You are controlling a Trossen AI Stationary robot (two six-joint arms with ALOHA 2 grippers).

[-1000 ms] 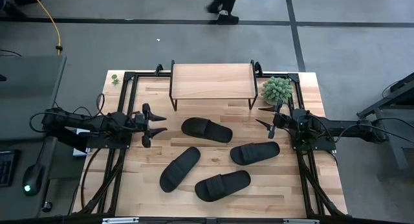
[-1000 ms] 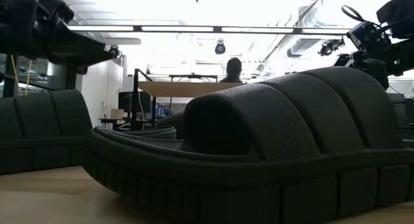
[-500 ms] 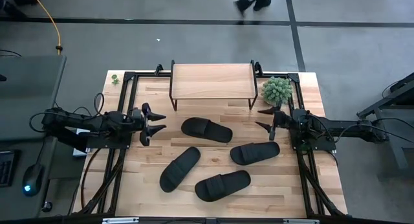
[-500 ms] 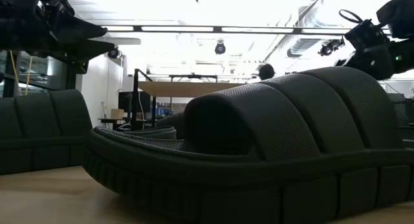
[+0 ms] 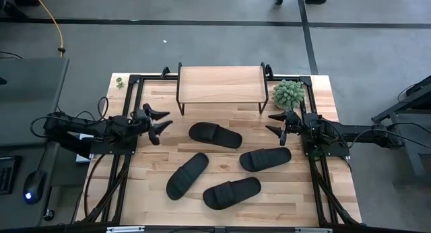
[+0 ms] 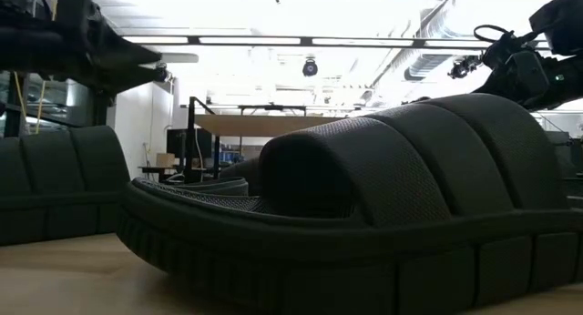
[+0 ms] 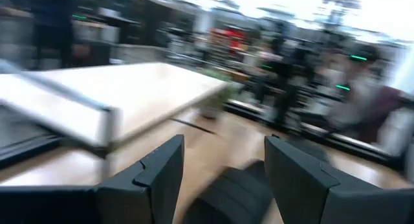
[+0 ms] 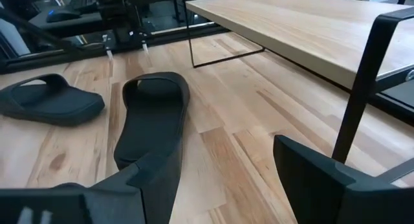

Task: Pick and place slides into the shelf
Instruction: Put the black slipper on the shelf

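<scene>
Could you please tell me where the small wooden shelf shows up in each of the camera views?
High view: shelf at the table's far edge, centre.
Low view: shelf far behind the big slide.
Left wrist view: blurred pale top, ahead.
Right wrist view: top and black leg.
Shared landmark: the light wood top.

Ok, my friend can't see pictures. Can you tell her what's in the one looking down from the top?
Four black slides lie scattered on a wooden table, none yet on the small shelf at its far edge. The left gripper and right gripper hover open at either side, holding nothing. A green plant sits beside the shelf.
</scene>
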